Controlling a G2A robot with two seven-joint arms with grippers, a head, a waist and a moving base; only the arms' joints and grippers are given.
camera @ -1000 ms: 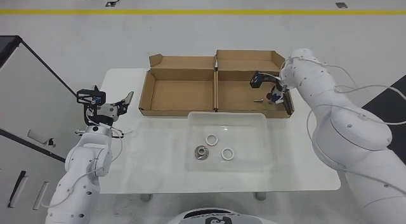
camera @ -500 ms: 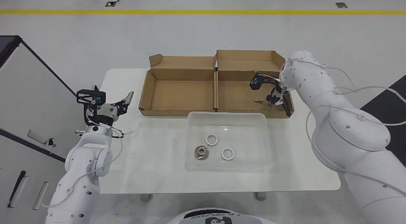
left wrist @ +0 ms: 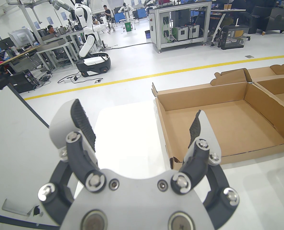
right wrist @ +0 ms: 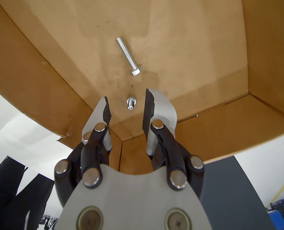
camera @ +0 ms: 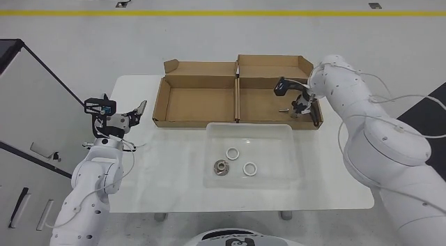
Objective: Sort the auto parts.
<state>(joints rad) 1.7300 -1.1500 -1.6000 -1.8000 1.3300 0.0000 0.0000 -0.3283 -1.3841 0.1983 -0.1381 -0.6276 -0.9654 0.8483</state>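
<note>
Bolt [right wrist: 129,57], silver, threaded, hex-headed, lies in box [right wrist: 192,37] near right gripper [right wrist: 126,96], spread apart.

Top view: mounted high on the robot, facing down at an angle on the table [camera: 160,169], the left box [camera: 198,104], the right box [camera: 261,103] and the clear tray [camera: 279,169]; the farthest off of the three.
Left wrist view: sits behind the left gripper [left wrist: 137,107], looking nearly level over the table's corner towards the yellow floor line [left wrist: 156,74].
Right wrist view: sits behind the right gripper [right wrist: 126,94], pointed down into the right box, very close to its floor.
Shared: the left box shows in top and left wrist views, and the right box's floor in top and right wrist views.
</note>
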